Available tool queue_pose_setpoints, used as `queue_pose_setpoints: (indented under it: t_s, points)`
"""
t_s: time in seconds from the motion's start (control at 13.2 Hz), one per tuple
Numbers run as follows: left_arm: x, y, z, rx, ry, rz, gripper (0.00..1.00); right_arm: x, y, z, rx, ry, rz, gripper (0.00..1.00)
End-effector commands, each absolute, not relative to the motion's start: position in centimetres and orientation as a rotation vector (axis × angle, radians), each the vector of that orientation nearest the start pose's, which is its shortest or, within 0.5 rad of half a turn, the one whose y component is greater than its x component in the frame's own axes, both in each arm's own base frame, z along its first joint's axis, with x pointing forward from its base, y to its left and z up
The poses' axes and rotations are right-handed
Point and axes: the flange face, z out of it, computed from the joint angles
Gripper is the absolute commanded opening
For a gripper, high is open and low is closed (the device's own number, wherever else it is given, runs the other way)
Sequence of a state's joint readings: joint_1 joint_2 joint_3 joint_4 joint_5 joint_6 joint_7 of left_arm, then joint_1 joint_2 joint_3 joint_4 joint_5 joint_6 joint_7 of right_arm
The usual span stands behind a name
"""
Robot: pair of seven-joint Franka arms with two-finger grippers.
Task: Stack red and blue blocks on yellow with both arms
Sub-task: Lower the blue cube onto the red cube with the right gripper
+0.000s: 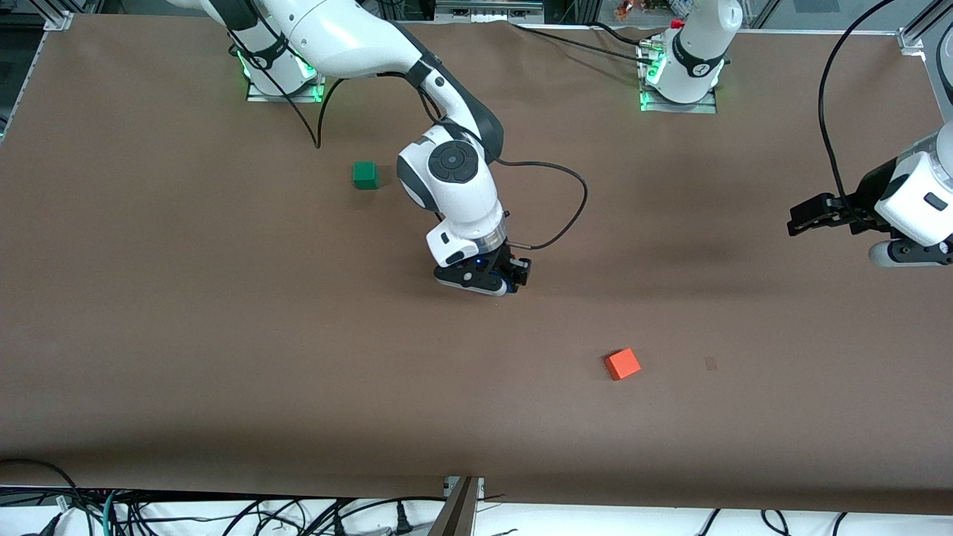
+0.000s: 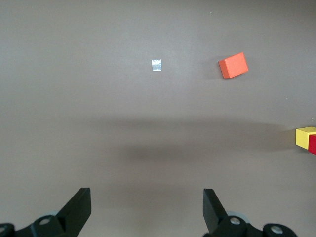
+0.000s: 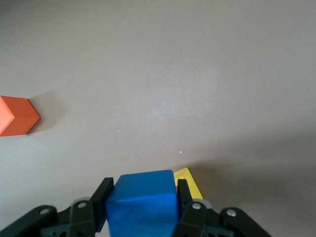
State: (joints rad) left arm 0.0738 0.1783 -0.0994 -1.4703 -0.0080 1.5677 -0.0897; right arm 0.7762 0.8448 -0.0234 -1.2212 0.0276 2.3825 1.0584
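Right gripper has its jaws clamped on the blue block, poised directly over the yellow cube and red block mid-counter; left gripper waits, jaws apart, at its own end

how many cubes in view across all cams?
5. Green cube near the right arm's base; orange-red cube nearest the front camera; blue cube in the right gripper over the yellow cube, with the red cube beside it.
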Motion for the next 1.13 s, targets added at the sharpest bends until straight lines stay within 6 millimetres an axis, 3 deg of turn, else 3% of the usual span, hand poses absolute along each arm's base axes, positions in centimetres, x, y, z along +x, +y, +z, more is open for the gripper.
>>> queue_pose_setpoints:
  t_s: [0.0,0.45,0.61,0.76,0.83,1.06]
  points:
    - [60.7,-0.8,57.4,-3.144,-0.074,0.113,1.0,56.3,54.4,30.4,-2.868,0.447,-0.256,0.57]
    - [60.7,-0.8,57.3,-3.144,-0.074,0.115,1.0,55.5,55.0,29.9,-2.877,0.449,-0.247,0.57]
    - [60.7,-0.8,57.3,-3.144,-0.074,0.115,1.0,55.1,55.2,29.4,-2.883,0.467,-0.235,0.67]
    - [60.7,-0.7,57.3,-3.144,-0.076,0.115,1.0,55.0,55.2,29.4,-2.876,0.501,-0.233,0.92]
    - [60.7,-0.5,57.3,-3.144,-0.081,0.115,1.0,54.9,55.4,29.4,-2.874,0.511,-0.232,0.99]
    - [60.7,-0.4,57.3,-3.144,-0.083,0.115,1.0,54.3,55.6,29.2,-2.896,0.499,-0.238,0.99]
